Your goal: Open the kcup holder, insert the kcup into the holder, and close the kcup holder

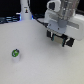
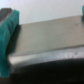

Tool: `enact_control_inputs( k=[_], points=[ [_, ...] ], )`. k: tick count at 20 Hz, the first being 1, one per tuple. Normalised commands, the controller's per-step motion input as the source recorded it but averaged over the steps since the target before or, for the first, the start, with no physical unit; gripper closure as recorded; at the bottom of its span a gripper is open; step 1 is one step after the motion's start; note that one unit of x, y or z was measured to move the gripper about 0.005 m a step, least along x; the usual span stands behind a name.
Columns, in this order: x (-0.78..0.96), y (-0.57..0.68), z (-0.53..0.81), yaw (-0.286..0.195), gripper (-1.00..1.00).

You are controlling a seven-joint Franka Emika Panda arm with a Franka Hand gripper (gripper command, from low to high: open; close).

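The kcup (image 1: 16, 52) stands alone on the white counter (image 1: 35, 65), toward its near edge. Farther back, the gripper (image 1: 59, 39) hangs low with fingers (image 2: 7, 27) spread. To open the holder well, pull straight and level.

kcup (image 1: 16, 52) sitting green-topped on the white tabletop (image 1: 40, 65), near left | gripper (image 1: 60, 39) hanging at far right, well apart from it | white post (image 1: 24, 11) standing far left
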Motion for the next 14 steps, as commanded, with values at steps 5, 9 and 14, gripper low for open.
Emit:
enact_control_inputs(
  k=[5,9,14],
  points=[
    [0.22,-0.17,-0.02,0.000,-1.00],
    [0.10,-0.15,0.30,-0.120,-1.00],
    [0.13,-0.48,0.40,-0.220,-1.00]
  ],
)
